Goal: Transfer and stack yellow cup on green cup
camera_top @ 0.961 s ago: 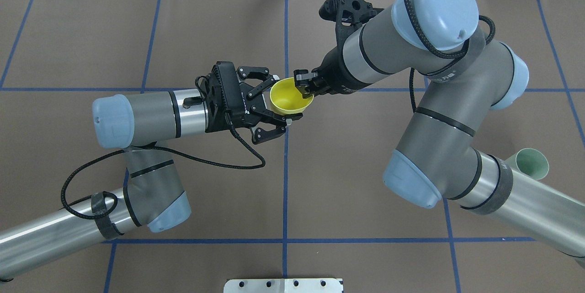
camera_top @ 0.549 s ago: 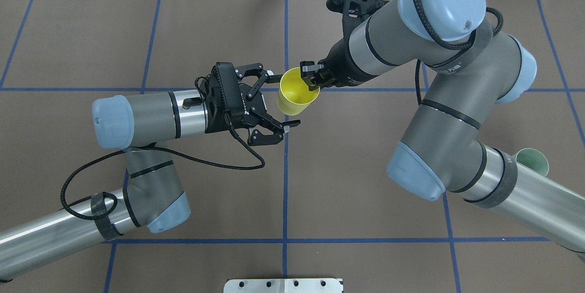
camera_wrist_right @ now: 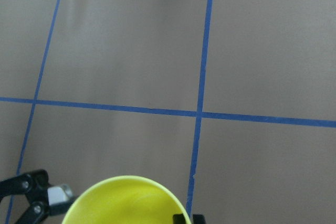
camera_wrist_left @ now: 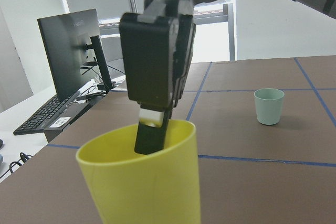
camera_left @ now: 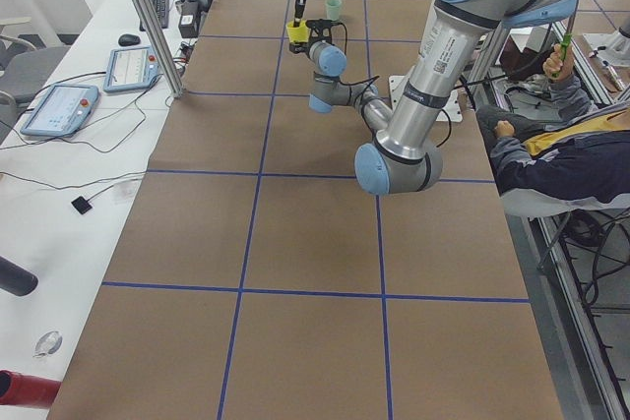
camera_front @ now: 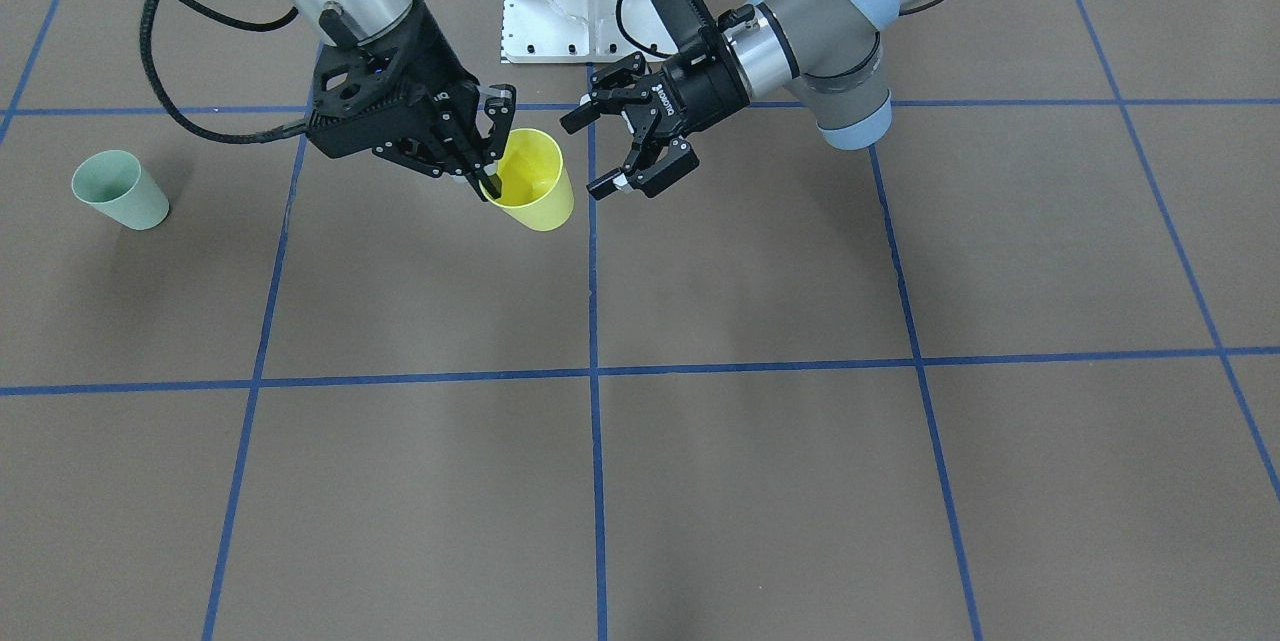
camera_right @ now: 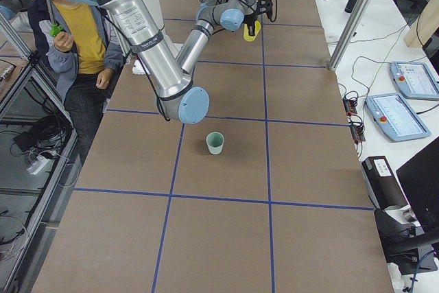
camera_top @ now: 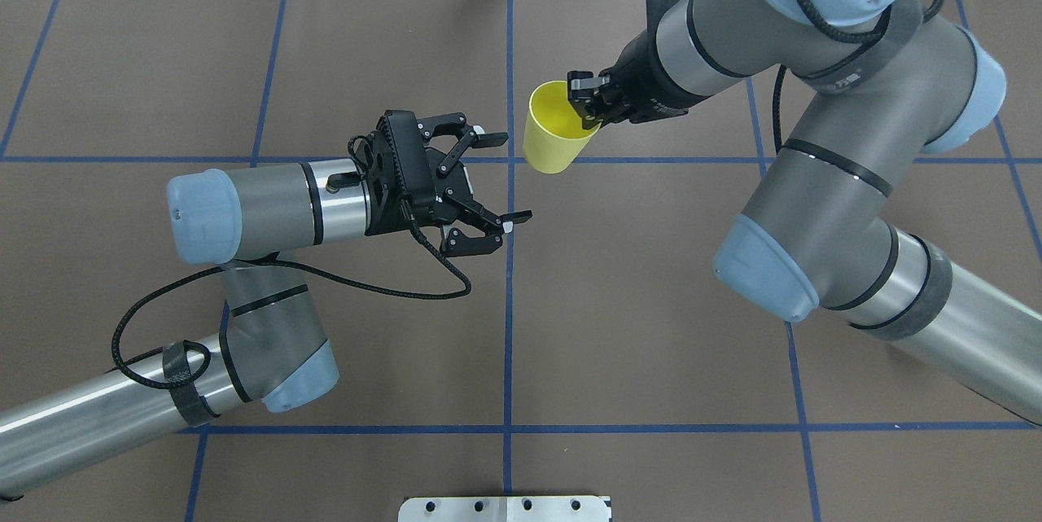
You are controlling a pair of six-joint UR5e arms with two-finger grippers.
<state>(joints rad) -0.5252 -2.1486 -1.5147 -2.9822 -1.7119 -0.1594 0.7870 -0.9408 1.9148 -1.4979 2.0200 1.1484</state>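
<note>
The yellow cup [camera_top: 552, 135] is held mouth up, clear of the surface [camera_top: 651, 302], by the right end effector [camera_top: 588, 108]. That end effector is closed on the cup's wall at the rim, one finger inside and one outside. The left end effector [camera_top: 514, 177] is spread wide and holds nothing; it is near the cup but apart from it. The green cup [camera_front: 118, 189] stands upright on the surface, well apart, on the robot's right side.

The grip is taken on one side of a thin wall only, so the cup could pivot or slip out during the carry. If it arrives off-centre or tipped, its base could catch the green rim and the light, unanchored tumbler could be knocked over. The outside finger could also be jammed against the green rim before the cup is fully seated (a release slightly above seems safer). The open left fingers could be clipped if the carry is begun low.

In the overhead view the green cup is hidden behind the right arm; it is shown plainly in the front and right-side views. The front and left wrist views show the finger reaching down inside the cup. The right wrist view gives the rim, the left fingers beside it and the surface beyond.
</note>
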